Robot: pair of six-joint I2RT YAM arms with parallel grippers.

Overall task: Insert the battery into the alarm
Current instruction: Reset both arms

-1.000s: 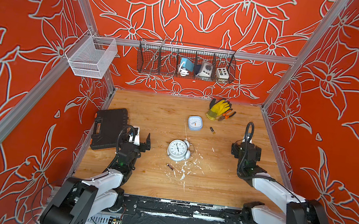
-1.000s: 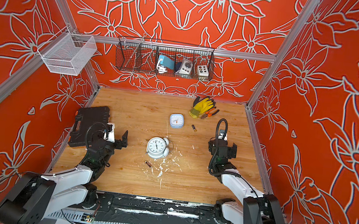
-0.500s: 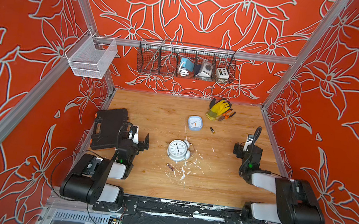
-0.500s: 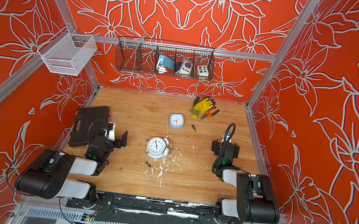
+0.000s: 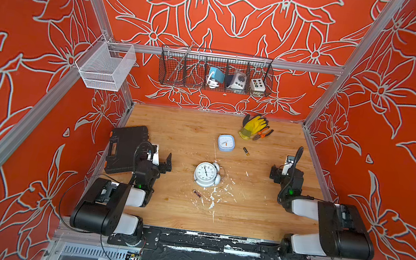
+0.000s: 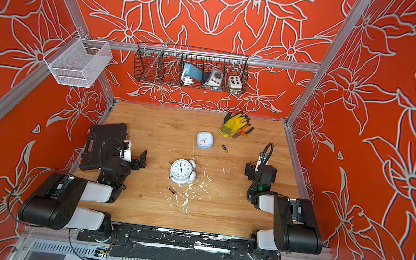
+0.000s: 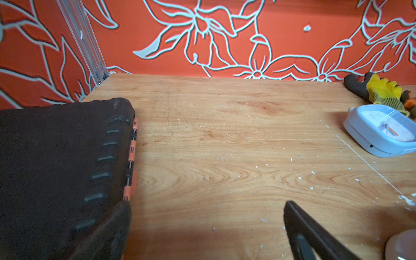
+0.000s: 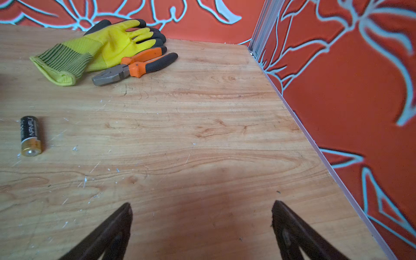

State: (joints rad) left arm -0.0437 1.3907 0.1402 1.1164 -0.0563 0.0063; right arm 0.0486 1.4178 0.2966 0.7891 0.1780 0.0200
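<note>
A white round twin-bell alarm clock lies face up mid-table. A pale blue square clock sits behind it. A black-and-gold battery lies right of the square clock. A second battery lies in front of the round clock. My left gripper is open and empty, one finger over the black case's edge. My right gripper is open over bare wood at the right.
A black tool case lies at the left edge. A yellow glove and orange pliers lie at the back right. White flecks litter the wood near the round clock. A wire basket hangs on the back wall.
Both arms have folded, their elbows drawing in toward the table's front edge. The grippers stay in about the same places, still open. The objects on the table have not moved.
</note>
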